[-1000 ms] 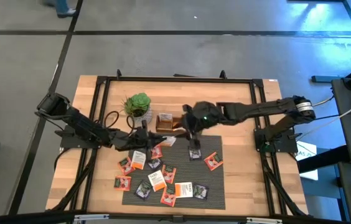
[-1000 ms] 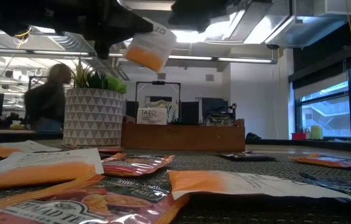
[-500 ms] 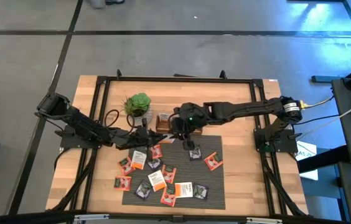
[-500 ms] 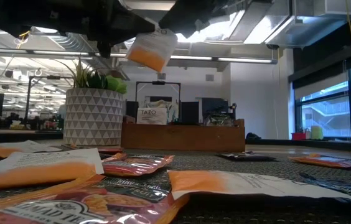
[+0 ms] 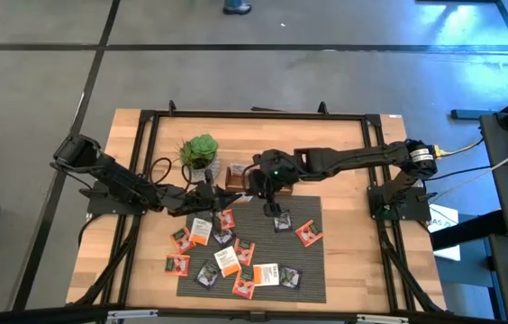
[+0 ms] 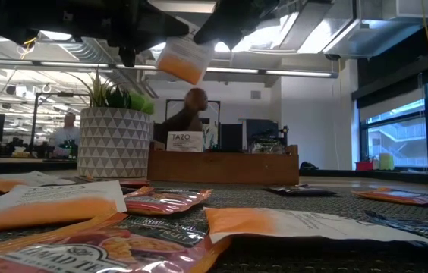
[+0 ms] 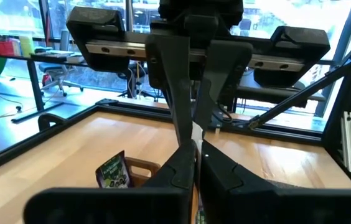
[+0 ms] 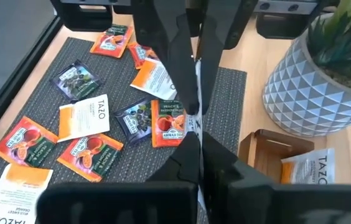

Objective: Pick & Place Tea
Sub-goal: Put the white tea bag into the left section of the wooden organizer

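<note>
A pale wooden table (image 5: 353, 252) with a black frame stands on a grey floor, seen from above. A dark woven mat (image 5: 312, 281) lies on it, strewn with small flat square sachets (image 5: 227, 262): orange-red, white-and-orange and dark ones. Behind the mat are a leafy plant (image 5: 200, 149) and a brown wooden tray (image 5: 240, 175). The left gripper (image 5: 221, 193) and the right gripper (image 5: 256, 186) meet nose to nose above the mat's far edge, just in front of the tray

From table height, the held sachet (image 6: 183, 59) hangs tilted in the air under the dark arms, white above and orange below, glossy paper. More sachets lie flat and crinkled in the foreground. The plant's pot has a grey-and-white triangle pattern, and a person (image 6: 187, 114) shows behind the tray

In the left wrist view, the left gripper's fingers are pressed together on the sachet's thin white edge, and the right gripper's fingers opposite are clamped on the same edge. A green-printed sachet (image 7: 112, 171) stands in the tray

In the right wrist view, both pairs of fingers again pinch the sachet edge-on above the mat, and a white-and-orange sachet (image 8: 306, 167) lies in a tray compartment
</note>
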